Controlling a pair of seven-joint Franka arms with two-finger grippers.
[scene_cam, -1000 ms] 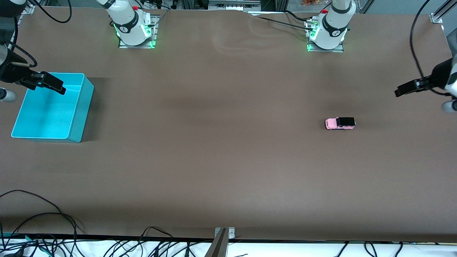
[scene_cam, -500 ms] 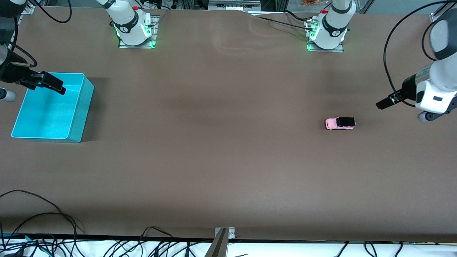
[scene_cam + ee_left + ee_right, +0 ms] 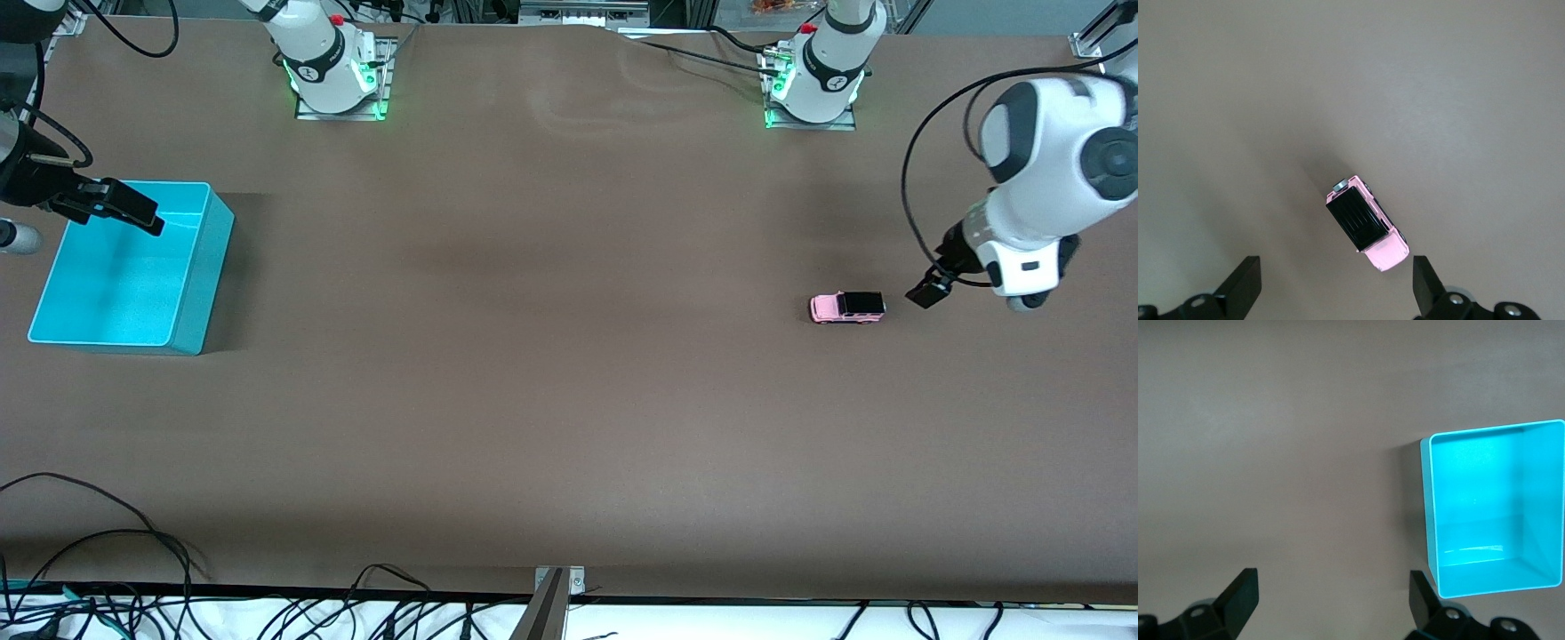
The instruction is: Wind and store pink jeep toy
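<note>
— Pink body, black roof: where does the jeep (image 3: 847,308) stand?

— On its wheels on the brown table (image 3: 569,400), toward the left arm's end and about midway between the edge with the arm bases and the edge nearest the front camera. Its pink bonnet faces the table's middle, its black rear faces the left arm's end. Nothing touches it.

— And the left gripper (image 3: 929,292)?

— In the air just beside the jeep's rear, toward the left arm's end edge, over bare table. In the left wrist view the jeep (image 3: 1366,223) shows between the two dark fingers (image 3: 1245,288), which stand wide apart with nothing between them.

— What else is on the table?

— One turquoise bin (image 3: 200,267), open at the top, close to the edge at the right arm's end, well apart from the jeep. Nothing shows inside it.

— The right gripper (image 3: 124,207)?

— It waits over the bin's edge nearest the bases. The right wrist view shows its fingers (image 3: 1238,599) spread wide and holding nothing, with the bin (image 3: 1430,520) ahead of them.

— Anything at the edges?

— Black cables (image 3: 107,533) trail along the edge nearest the front camera.
</note>
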